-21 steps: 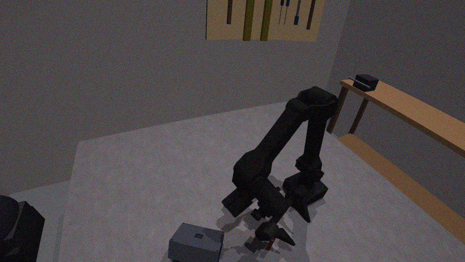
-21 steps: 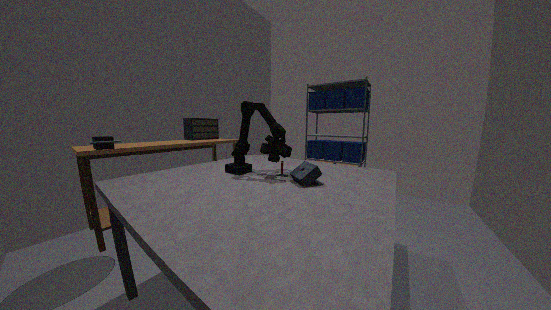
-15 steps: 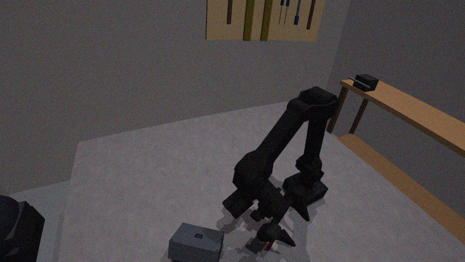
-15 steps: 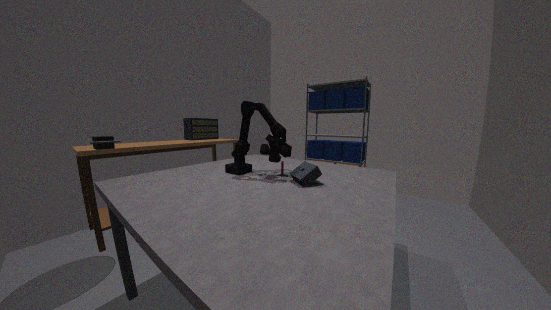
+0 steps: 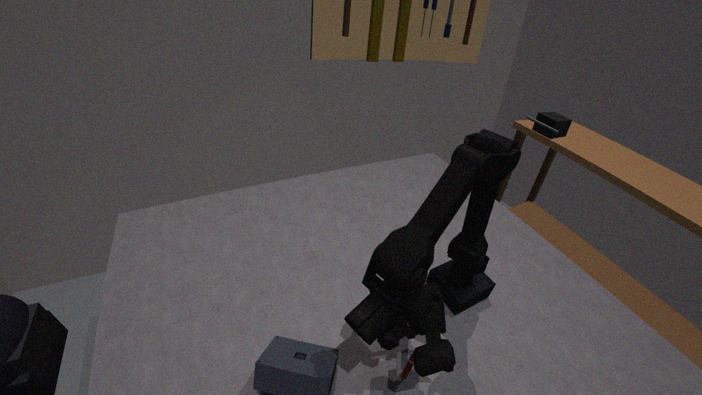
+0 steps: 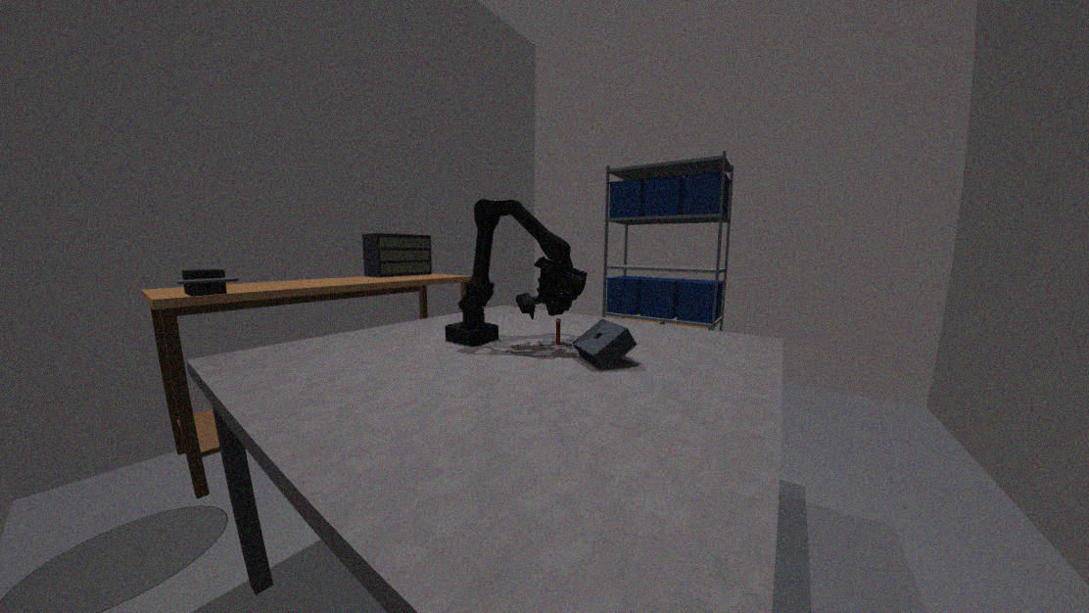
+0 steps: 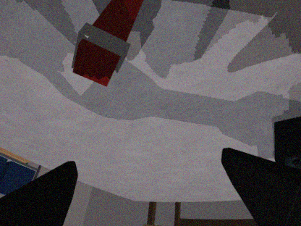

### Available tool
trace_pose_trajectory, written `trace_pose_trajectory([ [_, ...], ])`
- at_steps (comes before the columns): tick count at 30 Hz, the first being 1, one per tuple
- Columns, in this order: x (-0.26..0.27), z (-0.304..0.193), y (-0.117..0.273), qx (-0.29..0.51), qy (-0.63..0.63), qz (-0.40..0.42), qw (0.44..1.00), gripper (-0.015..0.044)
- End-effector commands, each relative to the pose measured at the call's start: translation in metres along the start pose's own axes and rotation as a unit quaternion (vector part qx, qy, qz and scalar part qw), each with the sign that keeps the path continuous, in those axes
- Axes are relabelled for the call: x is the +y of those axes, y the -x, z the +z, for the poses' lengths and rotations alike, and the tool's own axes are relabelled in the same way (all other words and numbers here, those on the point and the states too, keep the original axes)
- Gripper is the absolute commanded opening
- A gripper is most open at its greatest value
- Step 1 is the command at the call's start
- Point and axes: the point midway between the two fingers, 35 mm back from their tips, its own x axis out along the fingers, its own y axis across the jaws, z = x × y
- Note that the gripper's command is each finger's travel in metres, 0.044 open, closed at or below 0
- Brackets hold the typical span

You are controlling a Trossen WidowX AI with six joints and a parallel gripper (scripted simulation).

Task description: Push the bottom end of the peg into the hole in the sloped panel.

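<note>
The red peg [image 5: 407,368] [image 6: 557,332] [image 7: 121,16] stands upright on the table. In the wrist view it has flat sides and a grey band close to its near end. My gripper [image 6: 544,307] [image 7: 150,162] is open and empty, above and beside the peg; the peg is outside the span between the fingertips. In the top view the fingers are partly hidden by the dark arm parts. The grey-blue sloped panel block [image 5: 316,365] [image 6: 609,348] sits close to the peg, with one small squarish hole [image 5: 300,355] [image 6: 597,335] in its face. The block is not recognisable in the wrist view.
The grey table [image 5: 206,255] [image 6: 533,472] carries the arm's base [image 5: 461,289] [image 6: 471,333] behind the peg. A wooden bench [image 5: 624,161] [image 6: 305,286] and a shelf rack with blue bins [image 6: 663,196] stand beyond the table.
</note>
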Motion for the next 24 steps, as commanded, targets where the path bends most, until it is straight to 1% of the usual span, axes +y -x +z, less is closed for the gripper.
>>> trace_pose_trajectory([
  [1, 0.003, 0.004, 0.004, -0.049, 0.096, -0.038, 0.993, 0.0440],
  [10, 0.009, 0.014, 0.015, -0.132, 0.265, -0.124, 0.947, 0.0440],
  [15, 0.016, 0.018, 0.024, -0.172, 0.350, -0.174, 0.904, 0.0440],
  [22, 0.029, 0.022, 0.040, -0.221, 0.452, -0.243, 0.829, 0.0440],
  [24, 0.030, 0.022, 0.042, -0.226, 0.460, -0.250, 0.821, 0.0440],
])
